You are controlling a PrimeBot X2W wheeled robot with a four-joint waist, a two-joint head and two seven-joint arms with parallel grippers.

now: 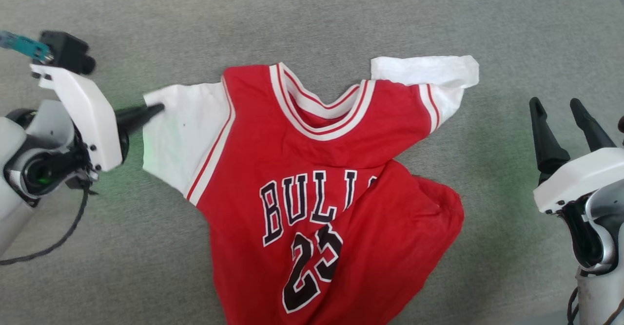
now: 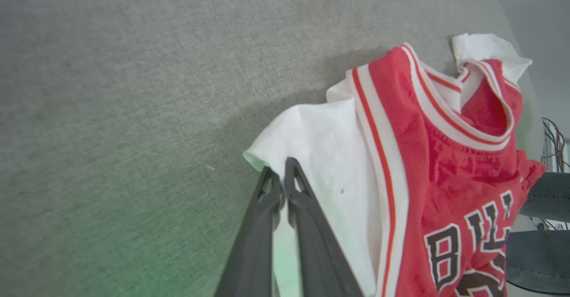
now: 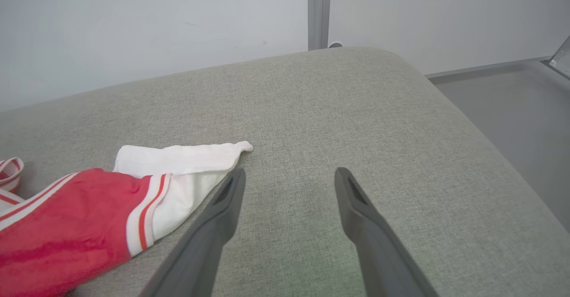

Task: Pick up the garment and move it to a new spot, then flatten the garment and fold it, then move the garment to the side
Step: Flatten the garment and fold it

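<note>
Photo: A red jersey [image 1: 341,169] lies face up on a grey table [image 1: 341,18], collar toward the far side and hem running off the near edge of the head view. The left jaws are drawn nearly together on the outer top corner of the white sleeve [image 1: 180,135] on the robot's left. From the left wrist, the two dark fingers [image 2: 311,225] stand almost tip to tip, with a strip of white cloth pinched between them at the sleeve's hem. The right jaws stand wide open and hold nothing. They are poised over bare table off the jersey's other side, near the second sleeve [image 1: 429,71] but apart from it. That sleeve is doubled over on itself into a flat white band.

The jersey's red body shows a fine, dimpled knit, while the sleeves look smoother, one carrying a small dark speck. Red-and-white striped ribbing edges the round neck [image 1: 321,115] and the armholes. The lettering [image 1: 307,203], black block characters outlined in white, reads "BULL" above "23". A rumpled fold of plain red cloth from the robot's right lies across the end of the word. The table wears a coarse grey woven cover, and its corner is rounded and padded-looking in the right wrist view. The fingers are long, tapered and matte, and the wrist casings [image 1: 87,115] are smooth white.
</note>
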